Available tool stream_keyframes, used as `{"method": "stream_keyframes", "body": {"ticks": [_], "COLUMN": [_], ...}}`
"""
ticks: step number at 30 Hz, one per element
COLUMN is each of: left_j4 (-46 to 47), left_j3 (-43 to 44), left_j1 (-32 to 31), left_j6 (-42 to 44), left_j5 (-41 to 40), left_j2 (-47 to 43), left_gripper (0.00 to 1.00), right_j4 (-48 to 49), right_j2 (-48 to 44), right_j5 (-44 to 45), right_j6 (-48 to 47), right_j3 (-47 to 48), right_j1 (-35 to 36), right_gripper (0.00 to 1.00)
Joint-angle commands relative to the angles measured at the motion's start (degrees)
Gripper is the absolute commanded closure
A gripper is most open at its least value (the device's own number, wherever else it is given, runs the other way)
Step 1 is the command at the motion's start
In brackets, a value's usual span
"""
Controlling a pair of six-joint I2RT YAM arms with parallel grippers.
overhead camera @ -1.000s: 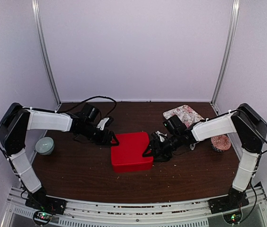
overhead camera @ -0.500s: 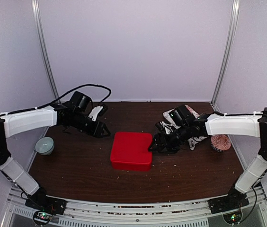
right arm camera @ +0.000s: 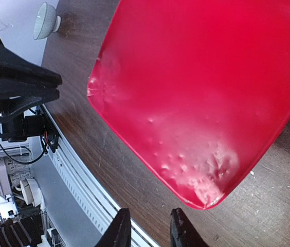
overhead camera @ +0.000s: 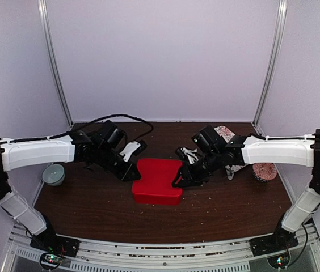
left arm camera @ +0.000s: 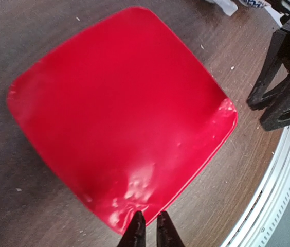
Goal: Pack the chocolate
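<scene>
Our left claw (left arm camera: 147,232), fingers all but together and empty, and our right claw (right arm camera: 149,229), slightly parted and empty, flank the lidded red box (overhead camera: 157,180) between them. No chocolate shows; we judge it packed inside, the task nearly finished.

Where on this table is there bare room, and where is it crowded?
Free: the near strip between the red box and the front rail; the patch between the bowl and the box. Crowded: both box sides, flanked by the left tool and right tool, and the back right by the patterned cloth.
</scene>
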Motion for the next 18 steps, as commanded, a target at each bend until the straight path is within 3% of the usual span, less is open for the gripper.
{"method": "stream_keyframes", "body": {"ticks": [1, 6, 10, 18], "left_j4": [5.6, 5.1, 3.5, -0.9], "left_j3": [-1.9, -5.1, -4.1, 10.2], "left_j1": [-1.8, -1.8, -1.9, 2.6], "left_j6": [-2.8, -2.9, -1.8, 0.9], "left_j5": [1.0, -2.0, -3.5, -7.6], "left_j2": [4.7, 8.0, 4.8, 8.6], "left_gripper": [0.90, 0.95, 0.97, 0.96], "right_j4": [5.7, 6.0, 2.9, 1.1], "right_j2": [4.4, 8.4, 5.9, 6.1], "right_j5": [-0.2, 0.2, 1.0, 2.8], "right_j6": [4.1, 5.8, 4.4, 3.2], "right_j3": [-3.2, -6.0, -4.2, 5.2], "right_j1": [0.4, 0.3, 0.0, -5.9], "right_gripper": [0.75, 0.85, 0.89, 0.88]}}
